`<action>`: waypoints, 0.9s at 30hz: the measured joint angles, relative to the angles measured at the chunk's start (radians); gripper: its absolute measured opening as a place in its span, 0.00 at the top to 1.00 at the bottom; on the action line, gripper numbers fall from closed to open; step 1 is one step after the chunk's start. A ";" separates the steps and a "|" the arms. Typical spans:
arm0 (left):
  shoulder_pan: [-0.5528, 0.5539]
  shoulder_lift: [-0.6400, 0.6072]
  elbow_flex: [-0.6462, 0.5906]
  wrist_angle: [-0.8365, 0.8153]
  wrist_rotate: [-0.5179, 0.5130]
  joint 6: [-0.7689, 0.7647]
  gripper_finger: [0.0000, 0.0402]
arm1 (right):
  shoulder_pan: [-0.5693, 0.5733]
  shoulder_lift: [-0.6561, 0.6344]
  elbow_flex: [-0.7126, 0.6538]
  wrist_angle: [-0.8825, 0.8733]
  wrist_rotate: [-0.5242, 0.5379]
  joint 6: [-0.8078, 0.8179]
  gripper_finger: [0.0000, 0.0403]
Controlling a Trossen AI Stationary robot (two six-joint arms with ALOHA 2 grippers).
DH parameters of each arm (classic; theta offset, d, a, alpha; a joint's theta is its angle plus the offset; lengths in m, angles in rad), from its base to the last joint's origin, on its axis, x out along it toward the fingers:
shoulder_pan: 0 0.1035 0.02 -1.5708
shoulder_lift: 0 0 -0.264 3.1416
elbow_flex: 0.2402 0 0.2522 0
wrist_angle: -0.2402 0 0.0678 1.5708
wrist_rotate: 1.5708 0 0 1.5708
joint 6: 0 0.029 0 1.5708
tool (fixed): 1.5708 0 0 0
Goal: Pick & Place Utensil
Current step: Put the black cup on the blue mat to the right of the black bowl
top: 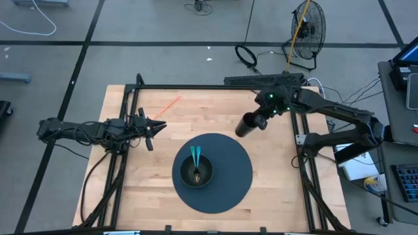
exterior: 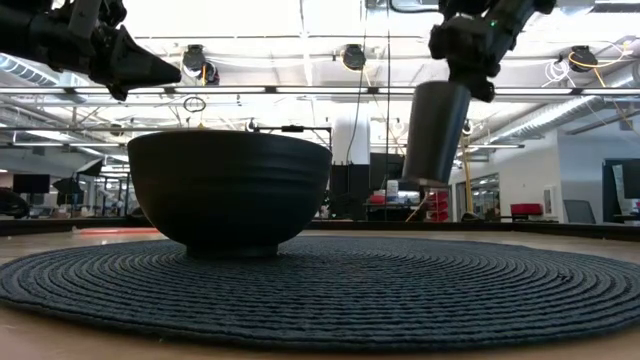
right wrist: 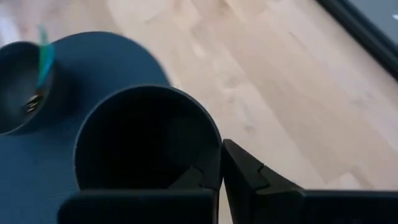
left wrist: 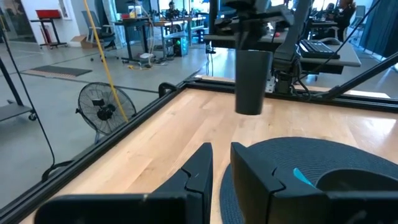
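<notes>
A dark bowl [top: 196,171] stands on a round dark woven mat [top: 228,183] at the table's middle. Two teal-handled utensils lie in the bowl, their handles leaning on the rim; they also show in the right wrist view [right wrist: 43,59]. My right gripper [right wrist: 217,174] is shut on a dark cup [top: 247,125] and holds it in the air over the mat's far right edge. My left gripper [top: 162,126] hovers left of the mat, empty, its fingers shut to a narrow slit [left wrist: 221,165]. My right gripper holds the cup by its rim [right wrist: 212,149], on the side toward the arm. One finger is inside the cup and one finger [right wrist: 245,171] is outside its wall. The fingers come from above. The cup hangs nearly upright, lifted clear of the mat [exterior: 435,135].
A thin orange stick [top: 168,104] lies on the wood at the far left. A black frame [top: 196,87] runs along the table's far and side edges. Bare wood lies between the mat and the far edge. A fan [top: 307,29] stands on the floor beyond the table.
</notes>
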 joint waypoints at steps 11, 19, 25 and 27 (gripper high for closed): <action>0.000 0.000 0.000 0.012 0.000 -0.013 0.84 | 0.211 0.032 0.126 -0.037 0.060 0.074 1.00; 0.000 0.000 0.000 0.027 0.001 -0.015 0.84 | 0.382 0.162 0.269 -0.042 0.064 0.076 1.00; 0.000 0.000 0.000 0.027 0.007 -0.025 0.84 | 0.476 0.286 0.361 -0.074 0.064 0.075 1.00; 0.000 0.000 0.000 0.027 0.009 -0.031 0.84 | 0.498 0.322 0.378 -0.084 0.066 0.076 1.00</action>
